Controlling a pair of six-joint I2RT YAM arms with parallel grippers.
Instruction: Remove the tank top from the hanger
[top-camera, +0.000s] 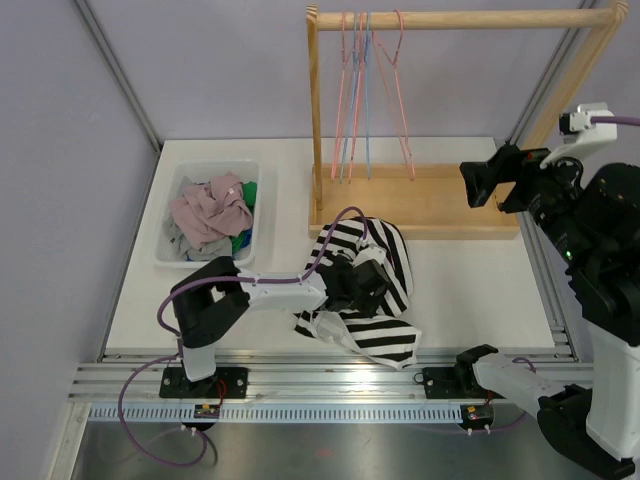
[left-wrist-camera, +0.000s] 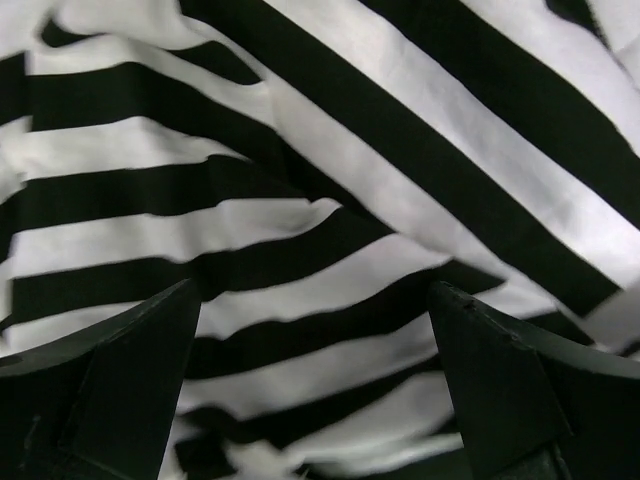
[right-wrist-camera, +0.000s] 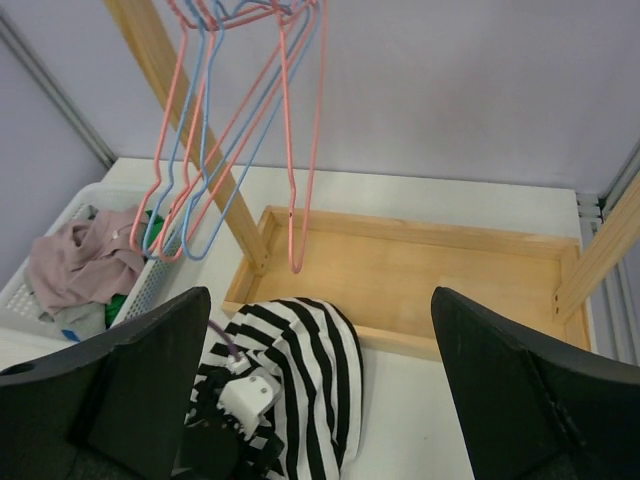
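Since the striped tank top (top-camera: 385, 268) lies crumpled on the tabletop (top-camera: 470, 295) just before the wooden rack (top-camera: 450, 205), and the hangers (top-camera: 368, 95) on its rod look bare, the removal seems essentially done. The left gripper (left-wrist-camera: 315, 300) is spread open over the cloth, clamping nothing. The right gripper (top-camera: 478, 185) hangs raised, open and empty. Whether a hanger hides inside the folds cannot be told.

- Left arm (top-camera: 215, 305): black joint housings, white forearm link (top-camera: 283, 292), purple cable (top-camera: 140, 425) looped near its black base (top-camera: 205, 383).
- Right arm (top-camera: 600, 250): black housings, white links, second purple cable (top-camera: 622, 120) at far end.
- Left gripper (left-wrist-camera: 312, 288), right gripper (right-wrist-camera: 320, 290): matte black wedge-shaped fingers.
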